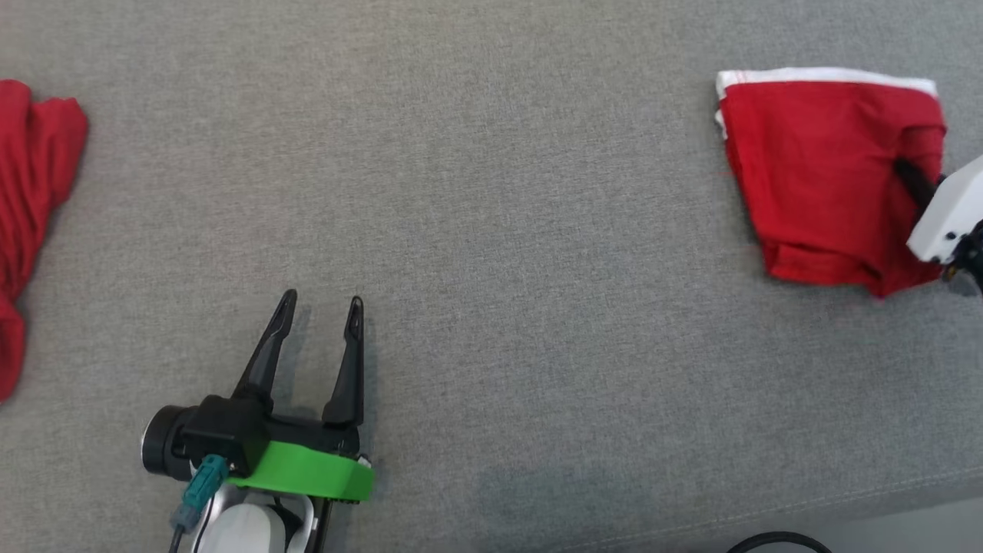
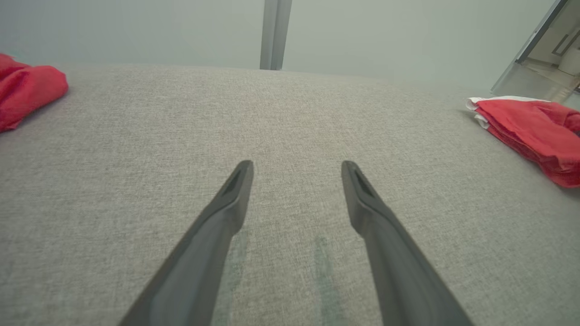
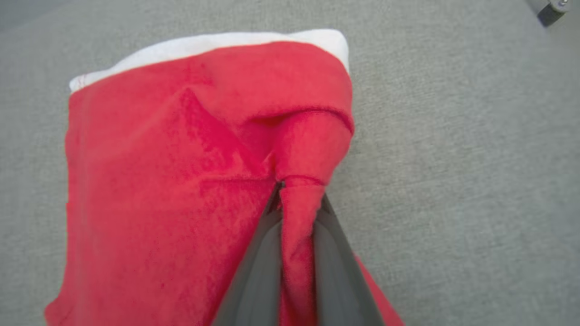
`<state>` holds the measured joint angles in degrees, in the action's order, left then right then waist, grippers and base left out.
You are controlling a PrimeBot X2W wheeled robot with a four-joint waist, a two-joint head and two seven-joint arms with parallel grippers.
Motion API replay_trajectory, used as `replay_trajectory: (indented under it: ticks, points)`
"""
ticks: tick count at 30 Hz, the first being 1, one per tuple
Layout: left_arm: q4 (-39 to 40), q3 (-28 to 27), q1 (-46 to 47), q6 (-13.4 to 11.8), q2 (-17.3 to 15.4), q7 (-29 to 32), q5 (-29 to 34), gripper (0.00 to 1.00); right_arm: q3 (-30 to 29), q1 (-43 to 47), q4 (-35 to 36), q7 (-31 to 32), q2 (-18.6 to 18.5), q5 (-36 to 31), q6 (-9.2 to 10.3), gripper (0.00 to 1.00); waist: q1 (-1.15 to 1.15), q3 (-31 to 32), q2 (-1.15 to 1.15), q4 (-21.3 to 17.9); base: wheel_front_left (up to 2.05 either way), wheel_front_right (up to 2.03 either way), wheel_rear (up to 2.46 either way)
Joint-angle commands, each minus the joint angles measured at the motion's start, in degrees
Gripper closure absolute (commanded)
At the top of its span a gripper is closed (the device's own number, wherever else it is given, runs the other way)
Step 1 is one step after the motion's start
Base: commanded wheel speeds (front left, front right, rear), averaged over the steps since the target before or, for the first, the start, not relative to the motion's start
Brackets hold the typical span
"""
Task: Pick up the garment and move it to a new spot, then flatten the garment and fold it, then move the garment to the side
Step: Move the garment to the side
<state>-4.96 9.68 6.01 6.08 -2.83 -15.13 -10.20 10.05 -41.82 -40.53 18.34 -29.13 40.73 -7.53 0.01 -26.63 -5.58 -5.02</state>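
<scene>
The folded red garment (image 1: 822, 169), white band at its far edge, lies at the right of the grey upholstered surface (image 1: 491, 192). The right gripper (image 3: 299, 192) pinches a raised tuck of cloth near the garment's edge. The left gripper (image 1: 319, 307) hovers w/ jaws spread over bare fabric, well apart. Risk: the pinch prob. takes top layers only, so a drag to the side could peel the fold open. A thin bite may also slip. A second red cloth (image 1: 34, 192) sits far left.
</scene>
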Motion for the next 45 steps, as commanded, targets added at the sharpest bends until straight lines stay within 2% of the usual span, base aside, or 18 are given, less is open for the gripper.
replay_trajectory:
  ticks: [1, 8, 12, 15, 16, 17, 18, 24, 28, 32, 39, 43, 45]
  points:
    - [0.0, 0.2, 1.0, 0.3, -0.2, 0.0, 0.5, 0.0, 0.2, -0.9, -0.5, -0.3, -1.1, -0.9, 0.08, 1.0, -0.01, -3.3, -0.01, -2.8, 0.0, 0.0, 0.0]
    - [0.1, 0.5, 2.3, 0.9, -0.3, 0.0, 0.7, 0.0, 3.9, -6.2, -4.1, -0.4, -9.2, -10.1, 0.09, 1.0, -0.01, -5.0, -0.01, -0.9, 0.0, 0.0, 0.0]
    - [0.0, 0.6, 1.7, 0.9, -0.2, 0.0, 0.4, 0.0, 5.4, -8.3, -5.8, -1.5, -12.4, -14.6, 0.08, 1.0, -0.01, -4.8, -0.01, 0.9, 0.0, 0.0, 0.0]
    - [-0.1, 0.6, 0.7, 0.8, -0.2, 0.0, -0.1, 0.0, 5.1, -10.0, -7.4, -2.9, -13.4, -17.4, 0.09, 1.0, -0.01, -4.4, -0.01, 1.9, 0.0, 0.0, 0.0]
    - [0.0, 0.6, 0.4, 0.7, -0.2, 0.0, -0.3, 0.0, 4.7, -10.4, -8.2, -3.5, -13.7, -18.6, 0.09, 0.69, -0.01, -4.4, -0.01, 2.1, 0.0, 0.0, 0.0]
    - [0.1, 0.6, 0.2, 0.5, -0.2, 0.0, -0.5, 0.0, 4.4, -10.7, -9.1, -3.6, -13.5, -19.6, 0.09, 0.3, -0.01, -4.3, -0.01, 2.2, 0.0, 0.0, 0.0]
    - [0.2, 0.6, 0.1, 0.3, -0.2, 0.0, -1.0, 0.0, 4.0, -11.0, -10.2, -3.6, -13.4, -20.8, 0.09, 0.0, -0.01, -4.2, -0.01, 2.3, 0.0, 0.0, 0.0]
    - [0.7, 1.1, -1.3, -1.2, -0.2, 0.0, -2.7, 0.0, 1.5, -12.2, -12.9, -5.3, -11.8, -26.5, 0.09, 0.0, -0.01, -2.3, -0.01, 1.7, 0.0, 0.0, 0.0]
    - [1.0, 0.6, -2.3, -1.6, -0.2, 0.0, -3.5, 0.0, -2.5, -12.2, -10.4, -11.9, -9.7, -28.6, 0.09, 0.0, -0.01, 0.6, -0.01, 1.0, 0.0, 0.0, 0.0]
    - [0.4, 0.0, -4.0, -1.9, -0.1, 0.0, -4.6, 0.0, -6.7, -8.3, -5.4, -20.1, -6.6, -29.2, 0.09, 0.0, -0.01, 5.4, -0.01, 0.7, 0.0, 0.0, 0.0]
    - [-2.3, -1.8, -7.9, -2.0, -0.1, 0.0, -5.9, 0.0, -12.4, 8.1, 7.7, -29.5, -1.1, -30.0, 0.09, 0.0, -0.01, 13.9, -0.01, 1.9, 0.0, 0.0, 0.0]
    - [-3.9, -3.5, -9.1, -1.7, -0.2, 0.0, -5.1, 0.0, -17.5, 20.8, 17.1, -32.5, 4.8, -32.3, 0.09, 0.0, -0.01, 16.3, -0.01, 2.8, 0.0, 0.0, 0.0]
    - [-4.7, -4.0, -9.3, -1.1, -0.1, 0.0, -4.4, 0.0, -18.5, 26.9, 21.4, -33.2, 9.2, -32.2, 0.08, 0.0, -0.01, 17.1, -0.01, 3.3, 0.0, 0.0, 0.0]
